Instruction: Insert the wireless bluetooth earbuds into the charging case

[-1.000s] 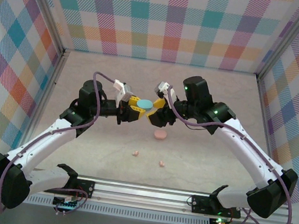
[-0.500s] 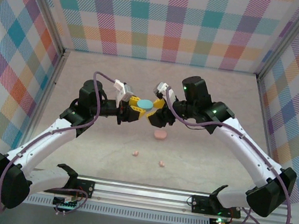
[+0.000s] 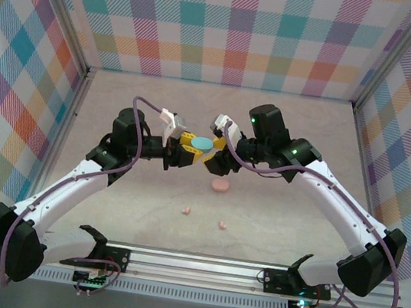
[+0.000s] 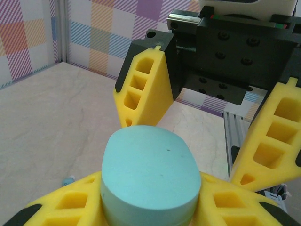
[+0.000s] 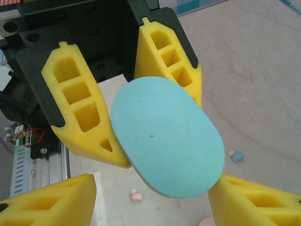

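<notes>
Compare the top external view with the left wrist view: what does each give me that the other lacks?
Top external adds the pink charging case lying on the table just nearside of the pincers, plus a pink earbud and a second pink earbud closer to the near edge. Left wrist adds a light blue earbud on the table at lower left. Both share the closed blue charging case clamped in the left pincer, with the right pincer open and facing it.
</notes>
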### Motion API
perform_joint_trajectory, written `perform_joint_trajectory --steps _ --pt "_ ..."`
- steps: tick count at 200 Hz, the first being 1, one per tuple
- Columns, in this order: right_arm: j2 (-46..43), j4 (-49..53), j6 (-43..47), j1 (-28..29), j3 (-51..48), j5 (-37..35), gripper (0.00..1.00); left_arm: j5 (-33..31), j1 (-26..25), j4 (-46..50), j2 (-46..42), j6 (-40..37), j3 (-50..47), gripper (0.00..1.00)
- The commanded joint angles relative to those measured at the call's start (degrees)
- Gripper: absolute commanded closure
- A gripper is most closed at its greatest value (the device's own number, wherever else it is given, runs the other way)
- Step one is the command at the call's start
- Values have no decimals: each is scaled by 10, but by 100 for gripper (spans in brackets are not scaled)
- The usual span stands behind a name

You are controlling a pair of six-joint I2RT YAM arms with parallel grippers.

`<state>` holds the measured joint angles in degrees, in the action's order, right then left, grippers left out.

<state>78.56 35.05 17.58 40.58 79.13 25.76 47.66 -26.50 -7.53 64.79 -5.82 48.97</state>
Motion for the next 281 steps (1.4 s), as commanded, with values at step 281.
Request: perform_joint_trajectory --steps 281 --pt "3 -52 38 26 35 -39 46 22 -8 0 -73 6 -37 82"
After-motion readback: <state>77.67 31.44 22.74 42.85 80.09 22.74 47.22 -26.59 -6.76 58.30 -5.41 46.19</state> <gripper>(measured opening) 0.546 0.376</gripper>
